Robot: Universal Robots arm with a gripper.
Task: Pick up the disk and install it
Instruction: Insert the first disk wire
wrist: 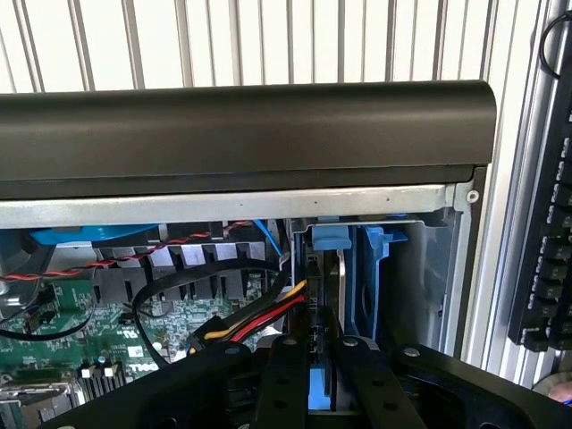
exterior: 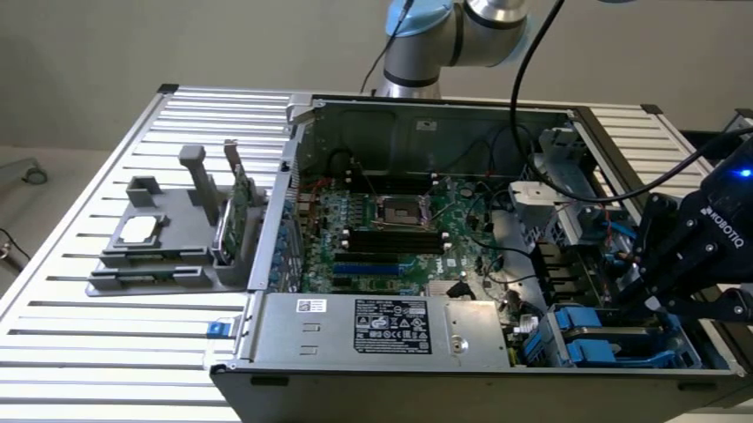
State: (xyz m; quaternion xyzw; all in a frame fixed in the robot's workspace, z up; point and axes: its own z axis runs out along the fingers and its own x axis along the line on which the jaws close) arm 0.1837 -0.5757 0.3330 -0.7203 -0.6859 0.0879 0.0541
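At the exterior view's right edge of the open computer case (exterior: 400, 115), the black gripper (exterior: 659, 295) hangs low over the drive bays, just above the blue carriers (exterior: 600, 339) at the near corner. From the wrist view, the gripper (wrist: 323, 344) has its two fingers (wrist: 290, 375) drawn close together on a thin upright edge with blue plastic showing between and below them, apparently the disk (wrist: 322, 389) standing on edge in the bay beside a blue carrier wall (wrist: 368, 286). Red, yellow and black cables (wrist: 259, 320) run just beside the fingers. Well apart, outside the case, a grey holder (exterior: 165, 247) sits on the slatted table (exterior: 106, 344).
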